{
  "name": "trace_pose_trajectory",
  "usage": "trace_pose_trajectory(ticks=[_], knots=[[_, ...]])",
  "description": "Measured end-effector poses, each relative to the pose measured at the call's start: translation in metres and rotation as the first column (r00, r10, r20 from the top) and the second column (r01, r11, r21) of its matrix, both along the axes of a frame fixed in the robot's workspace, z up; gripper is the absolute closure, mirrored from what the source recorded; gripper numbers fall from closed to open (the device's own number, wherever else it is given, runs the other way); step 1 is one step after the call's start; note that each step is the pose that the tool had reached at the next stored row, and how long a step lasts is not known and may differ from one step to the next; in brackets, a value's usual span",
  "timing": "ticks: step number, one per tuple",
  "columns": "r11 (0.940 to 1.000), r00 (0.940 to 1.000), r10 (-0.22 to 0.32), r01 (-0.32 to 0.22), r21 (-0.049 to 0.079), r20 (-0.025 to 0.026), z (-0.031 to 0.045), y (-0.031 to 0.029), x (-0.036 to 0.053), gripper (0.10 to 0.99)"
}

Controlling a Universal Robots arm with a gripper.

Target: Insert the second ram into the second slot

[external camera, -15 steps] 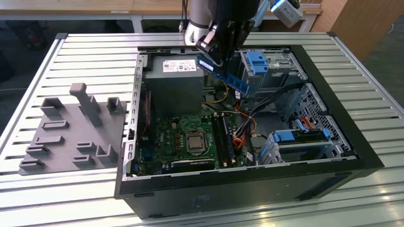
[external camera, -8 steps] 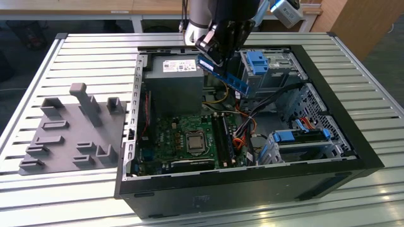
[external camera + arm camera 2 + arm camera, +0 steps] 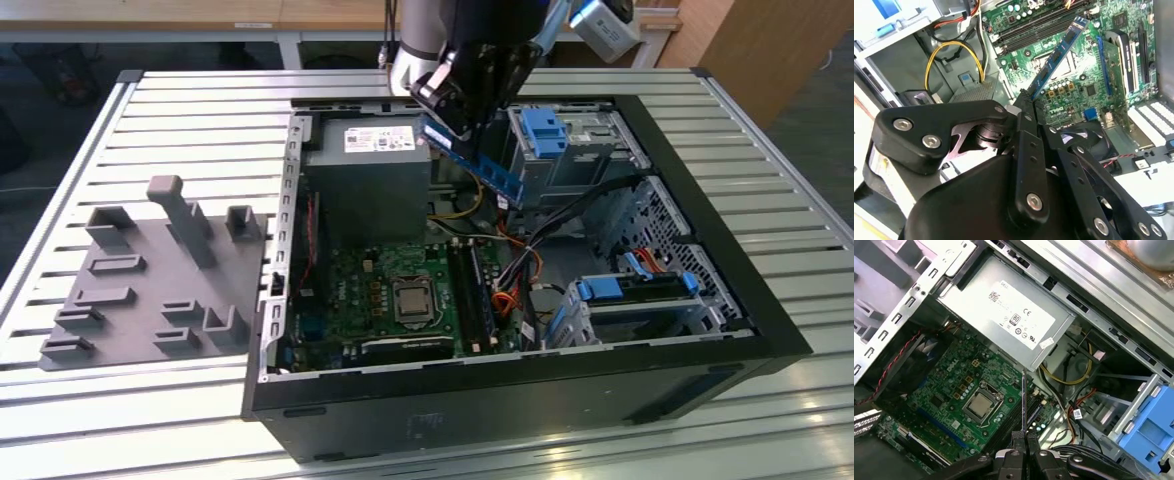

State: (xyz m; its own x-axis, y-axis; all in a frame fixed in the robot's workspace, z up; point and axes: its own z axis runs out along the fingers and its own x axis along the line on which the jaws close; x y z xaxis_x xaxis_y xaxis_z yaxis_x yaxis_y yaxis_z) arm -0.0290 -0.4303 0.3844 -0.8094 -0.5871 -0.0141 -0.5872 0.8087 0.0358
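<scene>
The gripper (image 3: 451,122) is clamping its jaws on the blue RAM stick (image 3: 489,172), at twelve o'clock from the motherboard (image 3: 387,290) in the exterior view

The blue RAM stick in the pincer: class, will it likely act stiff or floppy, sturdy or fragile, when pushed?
Probably stiff: the RAM stick juts straight from the pincer without sagging. Likely light: it looks very thin edge-on. Possibly fragile: bare chips line its face.
</scene>
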Motion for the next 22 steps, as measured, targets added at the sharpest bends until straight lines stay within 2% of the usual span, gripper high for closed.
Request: trace_pose_trajectory(ticks=[6,12,17,22], knots=[[0.9968,0.9968,-0.08,0.08,-0.002,0.0001,-0.0003,0.0,0.0,0.953],[0.9866,0.9866,-0.163,0.163,-0.002,0.0001,-0.0006,0.0,0.0,0.953],[0.9724,0.9724,-0.233,0.233,-0.002,0.0002,-0.0009,0.0,0.0,0.953],[0.9474,0.9474,-0.32,0.32,-0.003,0.0003,-0.0016,0.0,0.0,0.953]])
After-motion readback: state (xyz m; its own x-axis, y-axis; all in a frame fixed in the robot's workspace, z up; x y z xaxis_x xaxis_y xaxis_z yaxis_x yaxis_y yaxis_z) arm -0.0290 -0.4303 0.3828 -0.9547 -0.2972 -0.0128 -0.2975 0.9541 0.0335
